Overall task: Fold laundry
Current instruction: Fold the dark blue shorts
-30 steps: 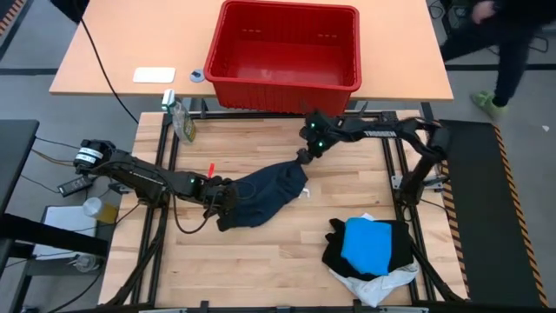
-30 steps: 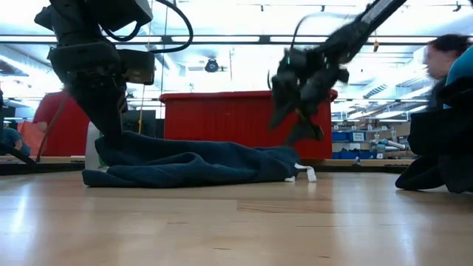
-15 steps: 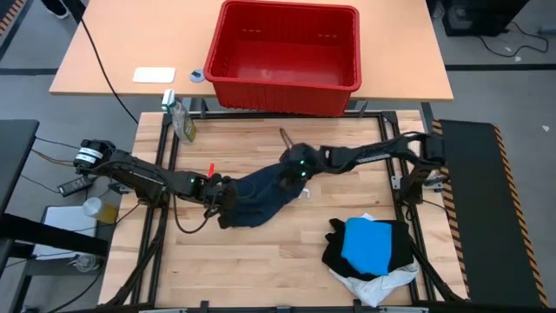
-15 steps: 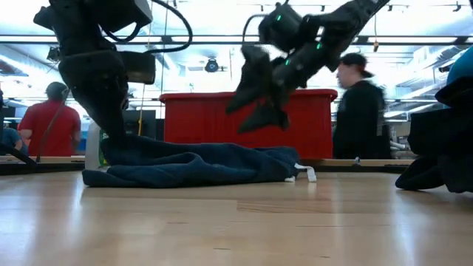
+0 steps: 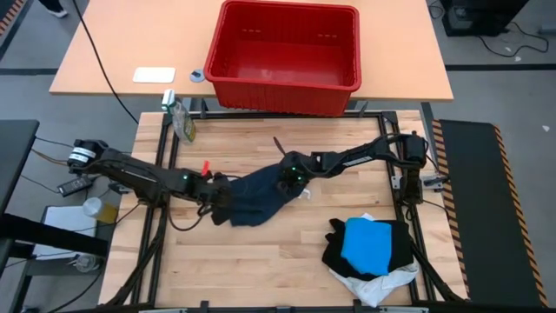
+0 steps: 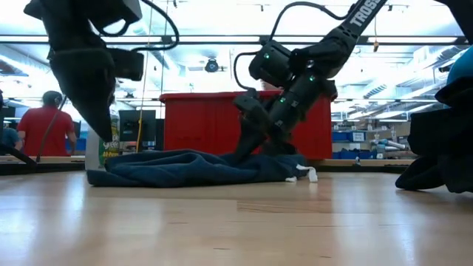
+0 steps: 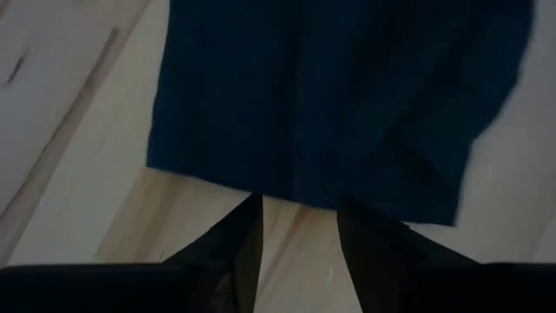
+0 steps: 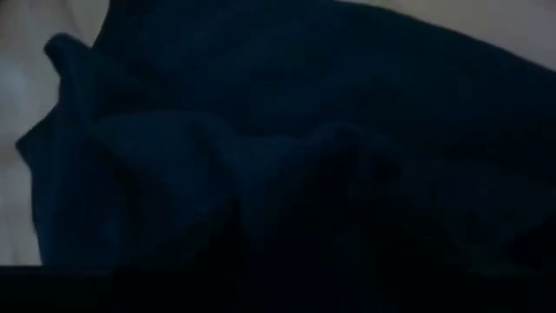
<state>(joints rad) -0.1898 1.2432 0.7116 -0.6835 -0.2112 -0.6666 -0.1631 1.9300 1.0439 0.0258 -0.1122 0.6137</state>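
Laundry: I see a dark navy garment (image 5: pixel 261 193) lying crumpled in the middle of my wooden table (image 5: pixel 261 261), with both arms at it.
Left gripper: my left gripper (image 5: pixel 217 196) sits at the garment's left end. In the left wrist view its two fingers (image 7: pixel 230 252) stand parted, bare wood between them, and the cloth edge lies just ahead of the tips. It has hold of nothing that I can see.
Right gripper: my right gripper (image 5: pixel 284 176) is down on the garment's upper right part. In the low view it points down into the cloth beside a raised fold. The right wrist view is filled with dark folds, so I cannot tell how wide the fingers stand or whether they pinch any cloth.
Garment shape: in the low view it lies as a low, long heap, with a small white tag (image 6: pixel 307 174) at its right end.
Folded pile: near the table's front right corner lies a black garment (image 5: pixel 387 248) with a bright blue one (image 5: pixel 372 244) flat on top and a white one (image 5: pixel 378 285) poking out beneath. It is well apart from both grippers.
Basket: a red plastic basket (image 5: pixel 287 83) stands on the separate desk beyond the table.
Room: in the low view a person in a red top (image 6: pixel 44 125) shows far back on the left.
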